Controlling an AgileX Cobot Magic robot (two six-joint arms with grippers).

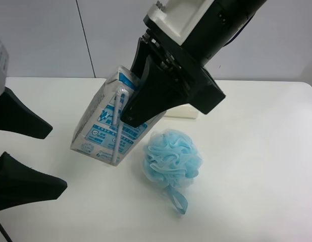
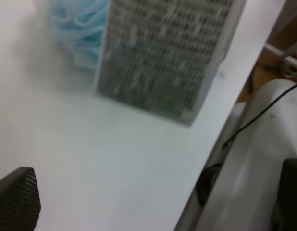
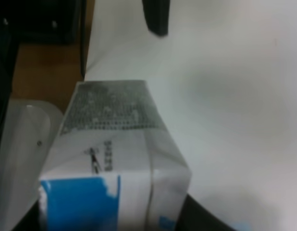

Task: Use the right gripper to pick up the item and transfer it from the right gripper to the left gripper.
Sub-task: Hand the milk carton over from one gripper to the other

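Note:
The item, a white-and-blue drink carton [image 1: 103,128] with a wrapped straw on its side, hangs tilted above the white table [image 1: 257,151]. My right gripper [image 1: 138,108], with a white blocky wrist, is shut on the carton's top end. The right wrist view shows the carton [image 3: 115,159] close up between the jaws. My left gripper [image 1: 55,159] is at the exterior high view's left, open and empty, its jaws spread just beside the carton's lower end without touching it. In the left wrist view the carton's printed face [image 2: 163,53] is ahead of the open fingertips [image 2: 16,199].
A fluffy blue mesh bath sponge [image 1: 171,156] lies on the table under and beside the carton, and it also shows in the left wrist view [image 2: 79,24]. A cream-white bar [image 1: 184,112] lies behind the right gripper. The table edge [image 2: 220,120] is near.

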